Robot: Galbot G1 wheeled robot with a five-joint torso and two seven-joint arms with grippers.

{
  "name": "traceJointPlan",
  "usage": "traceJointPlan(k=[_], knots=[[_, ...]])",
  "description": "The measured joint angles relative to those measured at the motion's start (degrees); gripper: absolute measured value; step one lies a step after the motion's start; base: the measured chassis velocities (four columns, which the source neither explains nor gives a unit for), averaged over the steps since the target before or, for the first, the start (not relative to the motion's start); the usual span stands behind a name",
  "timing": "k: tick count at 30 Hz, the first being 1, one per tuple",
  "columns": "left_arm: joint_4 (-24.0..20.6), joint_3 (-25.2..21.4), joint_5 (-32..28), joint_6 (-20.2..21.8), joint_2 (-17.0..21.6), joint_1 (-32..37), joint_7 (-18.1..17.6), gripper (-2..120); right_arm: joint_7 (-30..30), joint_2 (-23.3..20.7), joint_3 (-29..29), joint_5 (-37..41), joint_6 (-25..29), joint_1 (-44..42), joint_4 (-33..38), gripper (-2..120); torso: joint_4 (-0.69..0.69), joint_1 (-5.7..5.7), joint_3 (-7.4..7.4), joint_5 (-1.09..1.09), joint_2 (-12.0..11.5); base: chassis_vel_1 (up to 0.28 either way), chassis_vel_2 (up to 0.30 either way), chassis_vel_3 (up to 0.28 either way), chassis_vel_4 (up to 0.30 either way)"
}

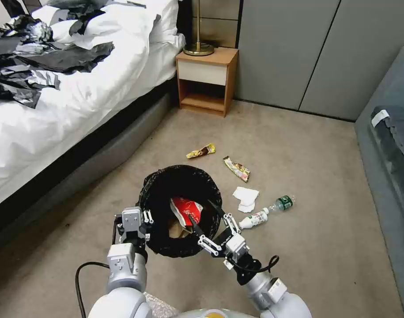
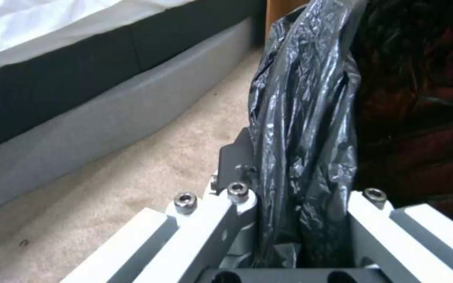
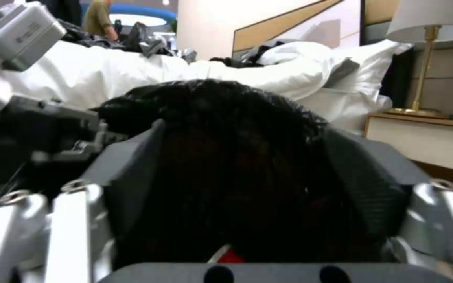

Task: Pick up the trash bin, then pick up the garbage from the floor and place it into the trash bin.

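Your left tool [image 1: 145, 219] is clamped on the near-left rim of the trash bin [image 1: 180, 176]; in the left wrist view the crinkled, glossy black liner [image 2: 302, 129] is pinched between its two fingers. Your right tool [image 1: 205, 218] hangs over the bin's mouth at the near-right rim, its dark fingers spread wide with nothing between them.

Inside the bin lie a red-and-white wrapper [image 1: 186, 210] and a tan paper bag [image 1: 177, 229].

The governing relation: all remaining garbage lies on the carpet to the right of the bin and beyond it, so your right tool is the nearer one. Closest is the white-labelled bottle [image 1: 254, 219], just beside the bin's right rim, long axis pointing away rightward. Past it sit the green-labelled bottle [image 1: 282, 203] and a crumpled white tissue [image 1: 245, 198]. Farther toward the nightstand [image 1: 207, 79] lie two flat foil wrappers: a red-and-tan one [image 1: 237, 168] and a yellow one [image 1: 201, 151].

Materials: the bottles are rigid and liable to roll; the tissue is soft; the wrappers are thin and lie flush with the carpet
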Motion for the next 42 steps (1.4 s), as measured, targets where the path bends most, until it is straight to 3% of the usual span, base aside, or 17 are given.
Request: traceJointPlan(k=[5, 12, 16, 23, 30, 42], knots=[[-0.05, 0.41, 0.07, 0.0, -0.17, 0.51, -0.06, 1, 0.24, 0.25, -0.85, -0.25, -0.94, 0.48, 0.36, 98, 0.0, 0.0, 0.0, 0.0, 0.0, 0.0, 0.0, 0.0, 0.0], [0.33, 0.16, 0.16, -0.07, -0.18, 0.37, -0.08, 1, 1.26, 0.75, 0.38, -0.93, -0.21, -0.8, 5.43, 100, 0.0, 0.0, 0.0, 0.0, 0.0, 0.0, 0.0, 0.0, 0.0], [1.24, -0.31, 0.3, -0.24, -0.17, -0.27, -0.1, 1, 7.26, 1.9, 3.34, -2.67, -0.57, -2.25, 12.92, 100, 0.0, 0.01, 0.0, 0.0, 0.0, 0.0, 0.0, 0.0, 0.0], [1.66, -1.07, 0.3, -0.35, -0.28, -0.88, -0.09, 1, 16.71, 4.08, 8.91, -4.74, -1.72, -6.02, 18.21, 100, 0.0, 0.0, 0.0, 0.0, 0.0, 0.0, 0.0, 0.0, 0.0], [1.57, -1.12, 0.39, -0.43, -0.66, -0.84, -0.08, 1, 23.2, 5.83, 10.94, -4.25, -1.54, -9.87, 16.89, 100, 0.0, 0.0, 0.0, 0.0, 0.0, 0.0, 0.0, 0.0, 0.0], [0.92, -1.79, 0.34, -0.59, -0.67, -0.54, -0.42, 1, 23.66, 6.3, 12.17, -5.25, 1.02, -11.87, 10.24, 100, 0.0, 0.0, 0.0, 0.01, 0.0, 0.0, 0.0, 0.0, 0.0]])
